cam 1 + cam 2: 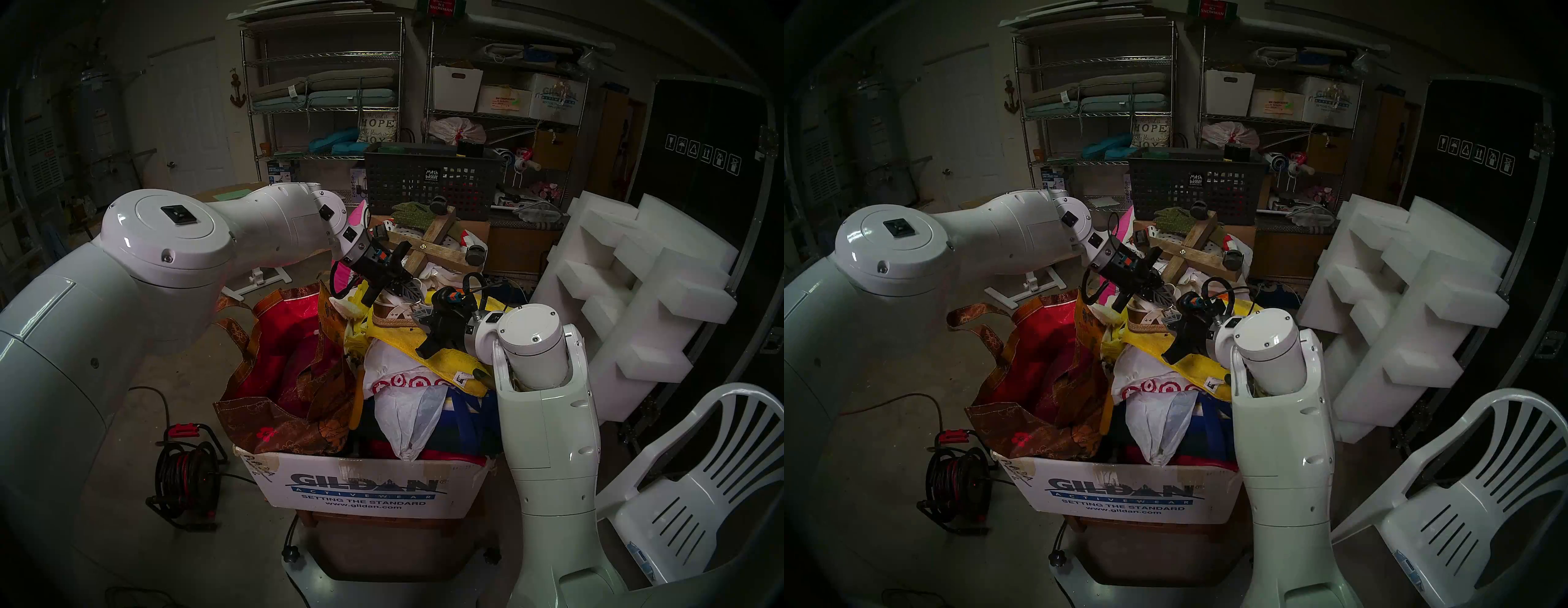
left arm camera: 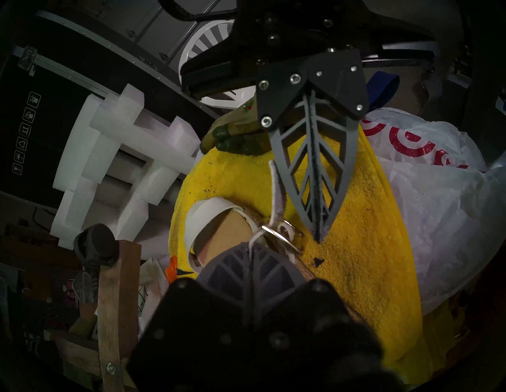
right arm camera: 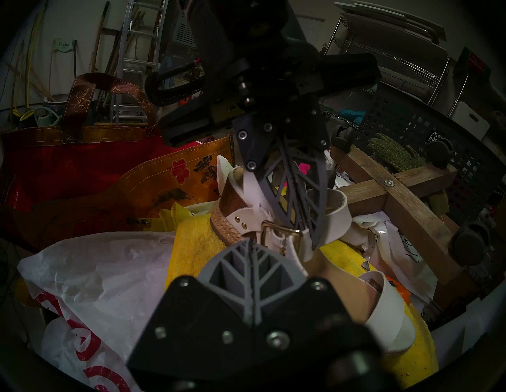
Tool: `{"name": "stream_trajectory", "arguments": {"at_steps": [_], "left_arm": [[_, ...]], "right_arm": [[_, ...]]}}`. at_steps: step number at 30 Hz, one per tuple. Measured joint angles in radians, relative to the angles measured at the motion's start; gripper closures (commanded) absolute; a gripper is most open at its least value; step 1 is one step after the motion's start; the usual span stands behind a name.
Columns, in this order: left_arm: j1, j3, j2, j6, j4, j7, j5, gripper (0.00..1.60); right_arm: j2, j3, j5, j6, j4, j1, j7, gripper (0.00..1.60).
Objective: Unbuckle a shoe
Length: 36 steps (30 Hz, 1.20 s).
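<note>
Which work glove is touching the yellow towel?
The dark-green-fingered glove, whose fingertips rest on the edge of the yellow towel. The other glove lies clear of it, by the wooden caster frame and the black mesh basket.

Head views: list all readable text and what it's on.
"GILDAN ACTIVEWEAR / SETTING THE STANDARD / www.gildan.com": cardboard box in front.
"HOPE", "JOY": pillow on the wire shelf; its smaller lines are blurred.
"MESH BASKET": tag on the dark basket, barely legible.
"SNOWMAN": red box up top.
"GILDAN": white shelf box, faint.
Handling pictograms, no words: black case.
</note>
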Motion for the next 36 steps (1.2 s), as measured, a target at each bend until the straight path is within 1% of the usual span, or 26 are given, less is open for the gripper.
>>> {"name": "stream_trajectory", "arguments": {"at_steps": [9,13,20,25,36], "left_arm": [[-0.015,0.041,0.018,-0.015,-0.025,0.016,-0.02,1.6],[-0.018,0.058,0.022,-0.02,-0.021,0.021,-0.026,1.6],[-0.016,0.083,0.019,-0.022,0.035,0.023,-0.036,1.6],[-0.007,0.099,0.007,-0.023,0.084,0.025,-0.045,1.6],[0.007,0.127,-0.011,-0.035,0.123,0.036,-0.064,1.6]], "right_arm": [[0.0,0.0,0.0,0.0,0.0,0.0,0.0,1.6],[0.0,0.0,0.0,0.0,0.0,0.0,0.0,1.6],[0.0,0.0,0.0,0.0,0.0,0.0,0.0,1.6],[0.0,0.0,0.0,0.0,0.0,0.0,0.0,1.6],[0.0,0.0,0.0,0.0,0.0,0.0,0.0,1.6]]}}
